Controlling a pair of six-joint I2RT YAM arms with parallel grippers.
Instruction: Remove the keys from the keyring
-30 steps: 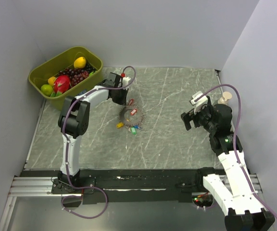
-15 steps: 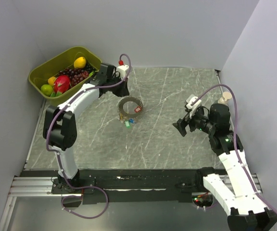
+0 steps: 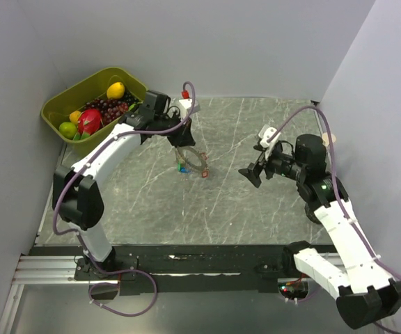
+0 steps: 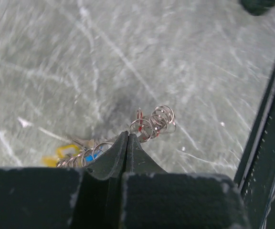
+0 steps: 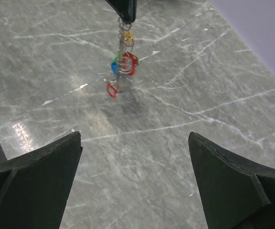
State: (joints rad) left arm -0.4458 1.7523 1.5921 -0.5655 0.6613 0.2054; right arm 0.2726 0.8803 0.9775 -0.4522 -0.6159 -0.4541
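Note:
My left gripper (image 3: 184, 141) is shut on the top of the keyring (image 3: 194, 161), a loop of silvery rings that hangs down from its fingertips over the table. In the left wrist view the jaws (image 4: 128, 135) meet tightly, with the keyring (image 4: 153, 122) coiled just beyond them. Small keys dangle along it: a yellow key (image 5: 128, 36), a blue and green pair (image 5: 114, 67), and red keys (image 5: 130, 62). My right gripper (image 3: 253, 173) stands wide open to the right of the keyring, facing it, with nothing between its fingers (image 5: 133, 138).
A green basket (image 3: 51, 115) with colourful fruit stands at the back left corner, behind my left arm. A black rail (image 3: 207, 254) runs along the table's near edge. Grey walls close in the back and right side.
My left gripper has lifted the keyring off the table and carried it slightly right. The right arm has swung left toward the keyring, its jaws still wide.

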